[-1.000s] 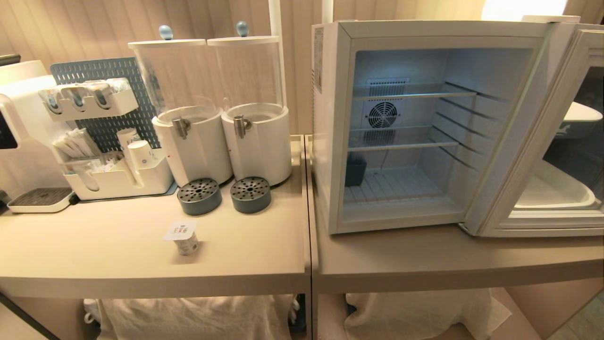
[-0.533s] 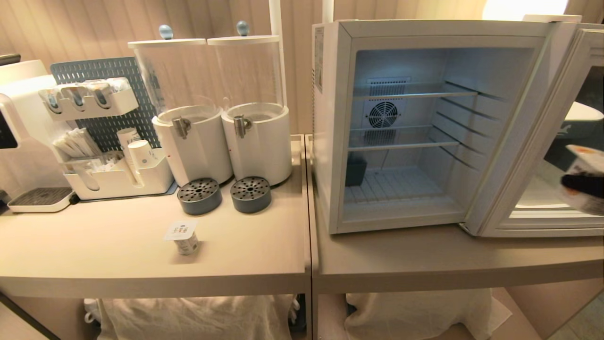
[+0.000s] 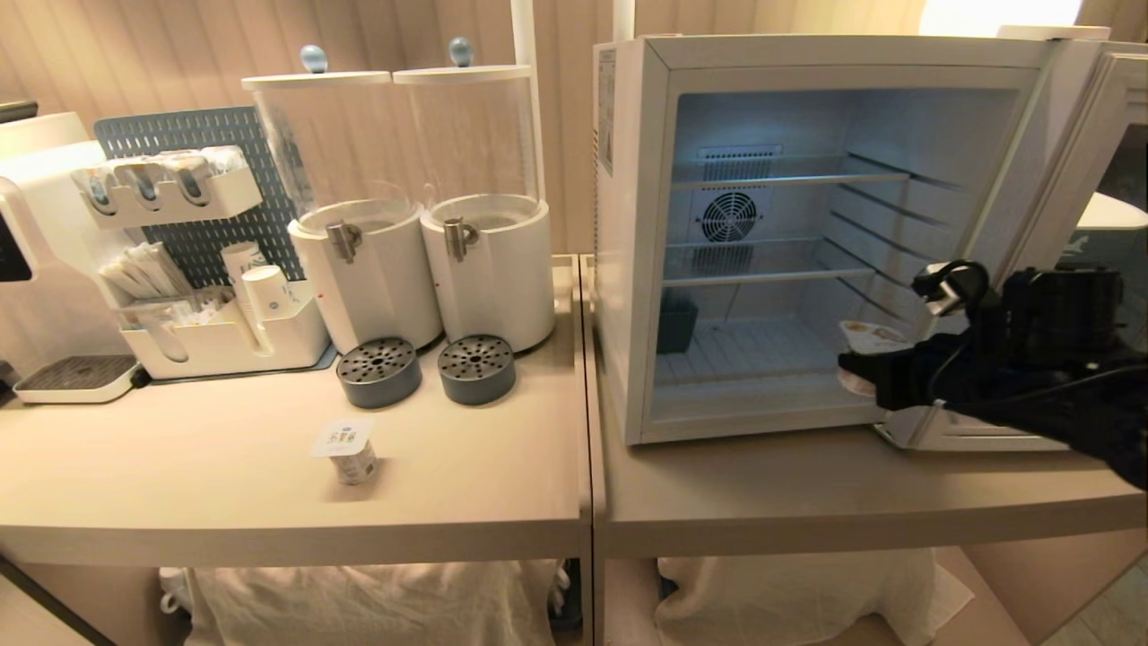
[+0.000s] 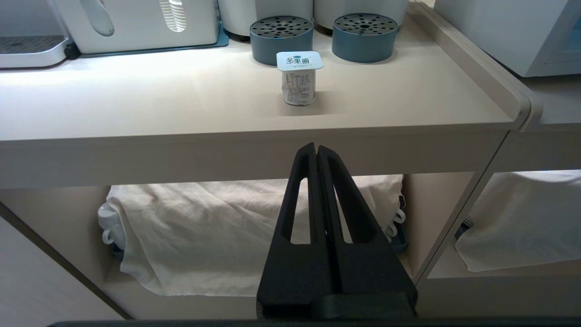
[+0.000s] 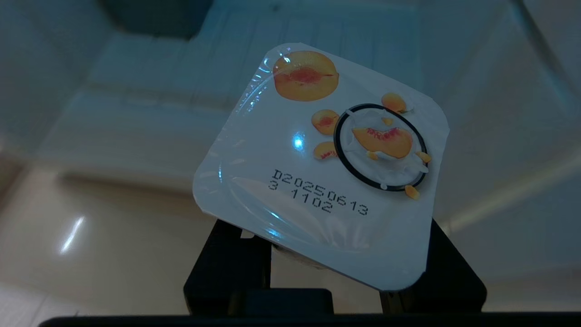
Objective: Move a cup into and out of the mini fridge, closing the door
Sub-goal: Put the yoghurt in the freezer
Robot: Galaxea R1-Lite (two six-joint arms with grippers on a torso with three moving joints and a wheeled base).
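Reaching in from the right, the right gripper (image 3: 865, 368) is seen at the fridge's (image 3: 632, 251) open front, down by the lower right corner of the opening. A peach cup (image 5: 317, 163) is clamped between its fingers (image 5: 227, 261), which are part closed around the cup's body under the foil lid. The cup is held in the air just at the threshold, above the fridge floor, tilted a little. The door (image 3: 1076, 188) is swung wide to the right, behind the arm. Inside, the wire shelves (image 3: 771, 179) are bare and a small dark box (image 3: 674, 325) is seen at the far left of the floor. A second cup (image 3: 348, 451) is stood on the left table (image 3: 224, 484), near two grey drip trays (image 3: 378, 371). The left gripper (image 4: 316, 152) is parked below that table's near edge, its fingers pressed together on nothing.
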